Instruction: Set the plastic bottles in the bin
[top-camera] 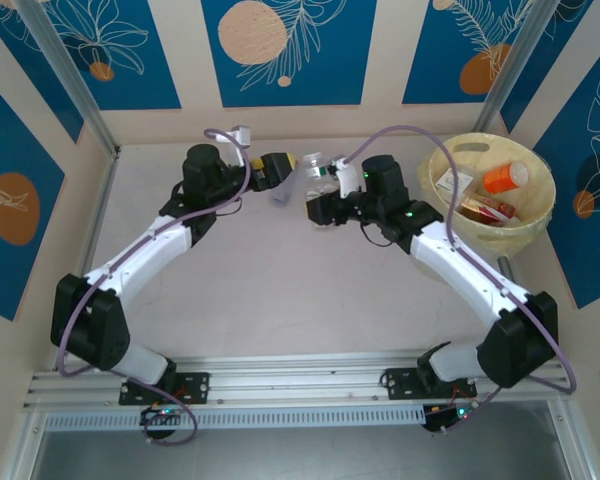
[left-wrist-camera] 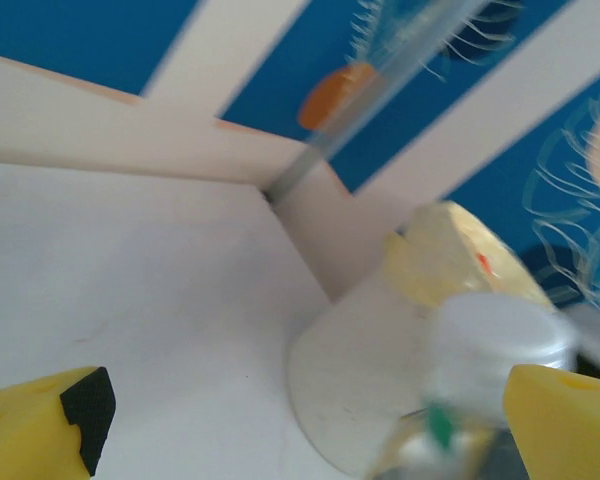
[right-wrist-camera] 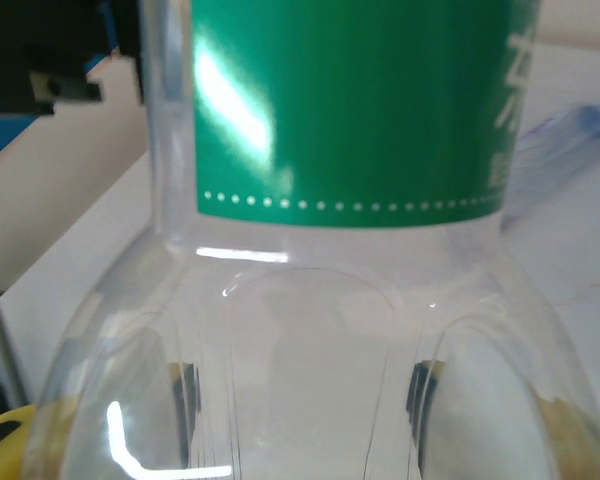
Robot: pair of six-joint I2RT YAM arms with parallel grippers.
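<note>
In the upper middle of the frame the right gripper [top-camera: 321, 200] pinches the green-labelled bottle [top-camera: 318, 177] in its jaws while the left gripper [top-camera: 290, 172] holds its jaws spread beside it, seemingly because the bin [top-camera: 490, 238] sits upper right, on the right gripper's side.

The overhead camera sits high behind the arm bases and looks down and forward, taking in the whole counter [top-camera: 280, 290] up to the back wall. The left wrist camera rides high, facing the far right corner, its yellow fingers [left-wrist-camera: 40, 430] at the bottom corners. It catches the bin [left-wrist-camera: 450, 255], the same bin [top-camera: 490, 240] the overhead has at upper right. The right wrist camera is pressed close against a clear bottle [right-wrist-camera: 310, 330].
</note>
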